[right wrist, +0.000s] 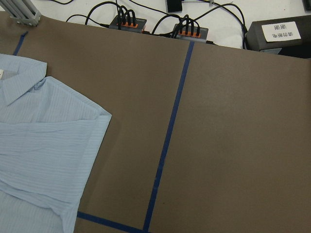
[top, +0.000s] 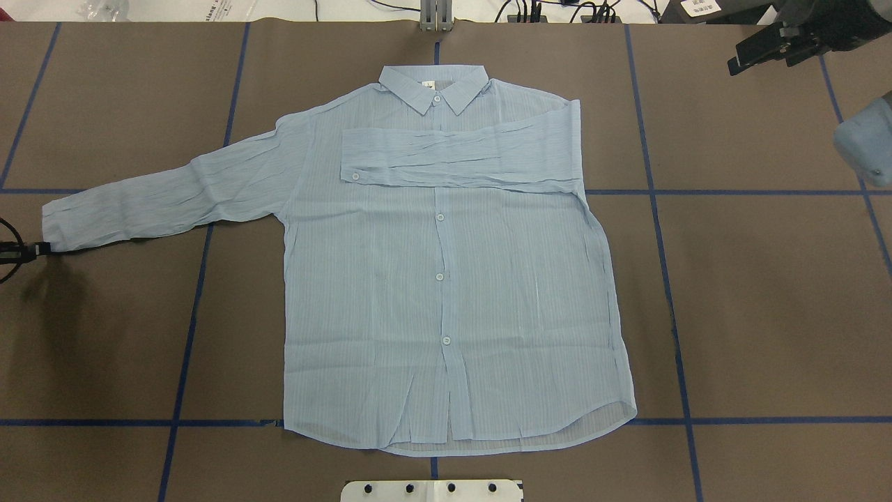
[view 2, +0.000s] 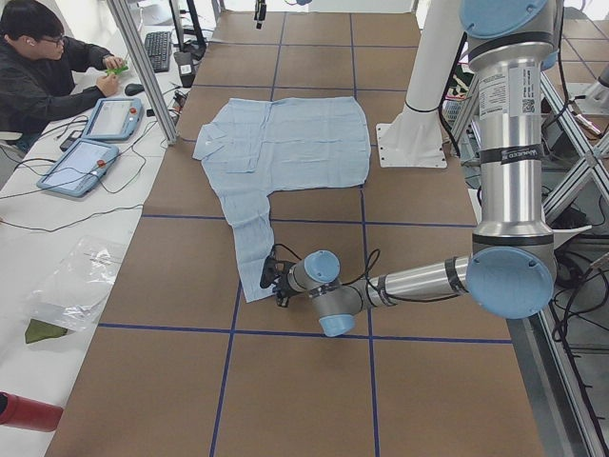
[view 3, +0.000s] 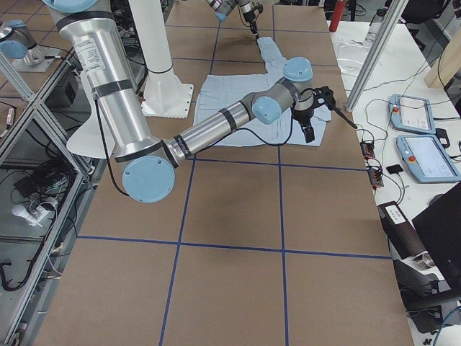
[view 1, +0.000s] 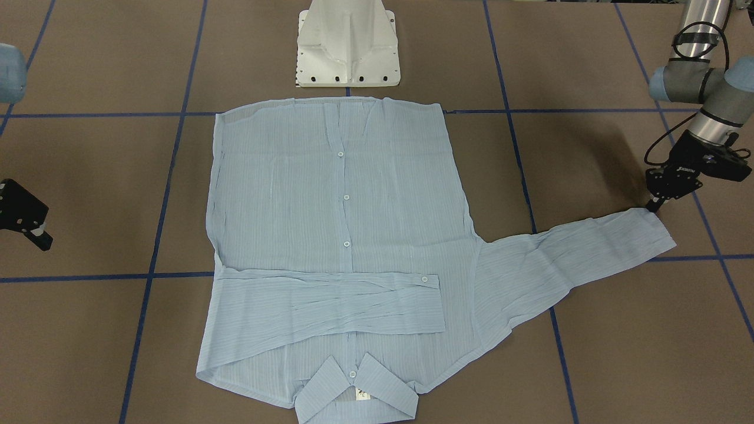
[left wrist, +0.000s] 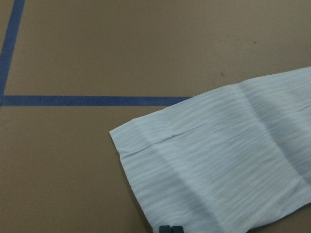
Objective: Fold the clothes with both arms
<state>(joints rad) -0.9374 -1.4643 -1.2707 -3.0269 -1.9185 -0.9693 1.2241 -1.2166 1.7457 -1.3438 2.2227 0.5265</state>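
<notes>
I am looking across a brown table crossed by blue tape lines, with the white pedestal standing at its robot edge. Off the far side, a person is sitting at a white bench beside two tablets, and cabled boxes are lying just past the table's edge. The left arm is reaching low over the table and the right arm is stretching out on the opposite side. The shirt is lying flat in the table's middle, front up and buttoned, its hem nearest the pedestal and its collar pointing away. One sleeve is lying folded across the chest just below the collar; the other sleeve is stretching out, wrinkled, toward my left side. The left gripper is sitting at that sleeve's cuff, its fingertips pressed together and seemingly nipping the cloth edge. The right gripper is hanging well apart from the shirt; it is spread open.
</notes>
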